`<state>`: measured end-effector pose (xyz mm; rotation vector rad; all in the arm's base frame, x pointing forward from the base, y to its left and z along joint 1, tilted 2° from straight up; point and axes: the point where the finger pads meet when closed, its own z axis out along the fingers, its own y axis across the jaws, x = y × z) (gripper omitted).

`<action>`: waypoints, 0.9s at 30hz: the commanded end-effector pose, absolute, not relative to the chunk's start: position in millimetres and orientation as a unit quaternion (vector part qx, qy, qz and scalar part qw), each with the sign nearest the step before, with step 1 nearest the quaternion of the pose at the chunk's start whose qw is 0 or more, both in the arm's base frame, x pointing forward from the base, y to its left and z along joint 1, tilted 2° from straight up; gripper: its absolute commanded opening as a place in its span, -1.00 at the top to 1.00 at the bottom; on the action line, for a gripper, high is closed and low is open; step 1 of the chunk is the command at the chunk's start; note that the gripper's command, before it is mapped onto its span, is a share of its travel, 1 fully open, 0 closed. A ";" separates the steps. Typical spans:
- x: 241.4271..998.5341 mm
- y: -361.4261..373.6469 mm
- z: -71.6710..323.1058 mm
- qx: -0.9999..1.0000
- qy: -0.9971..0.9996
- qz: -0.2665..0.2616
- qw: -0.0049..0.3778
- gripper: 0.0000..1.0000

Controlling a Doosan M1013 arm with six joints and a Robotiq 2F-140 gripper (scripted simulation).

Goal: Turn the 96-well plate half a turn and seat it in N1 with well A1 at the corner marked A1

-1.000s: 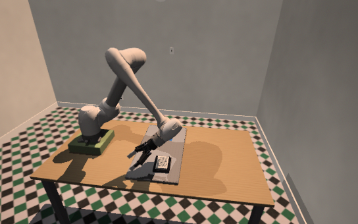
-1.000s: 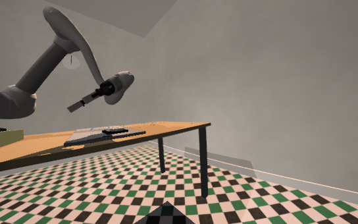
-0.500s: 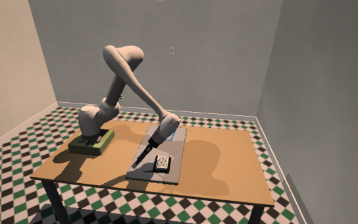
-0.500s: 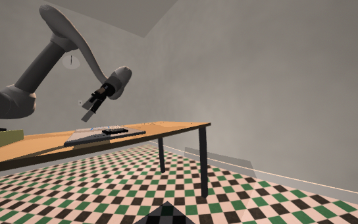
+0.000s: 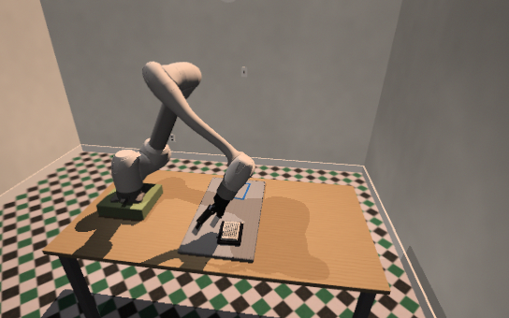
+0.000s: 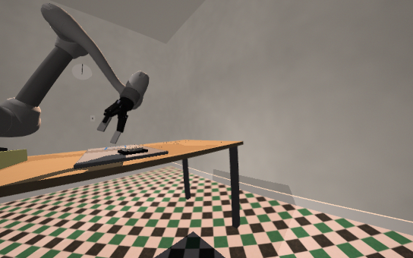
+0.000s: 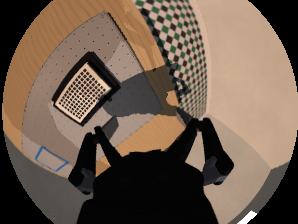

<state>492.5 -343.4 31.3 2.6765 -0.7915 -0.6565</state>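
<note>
Wood-grain table [image 5: 309,243], matt grey deck [image 5: 234,254], seemingly smooth plastic arm [image 5: 201,123]

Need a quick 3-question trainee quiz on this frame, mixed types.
1. True or false: the gripper is shut on the 96-well plate.
2. Where is the plate? A) in the dark nest B) inside the blue taped outline C) between the jaws
3. Fill in: the arm's foot stands on a ____ base block.

Key: 1 false, the jaws stand wide open above the deck, holding nothing. 2 A. 3 green.
</note>
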 end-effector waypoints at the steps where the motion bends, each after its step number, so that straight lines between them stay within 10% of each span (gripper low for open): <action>1: 499.2 -337.5 28.8 0.918 -0.315 -0.203 0.133 -1.00; 27: 589.0 -283.5 29.5 0.778 -0.624 -0.056 0.042 -1.00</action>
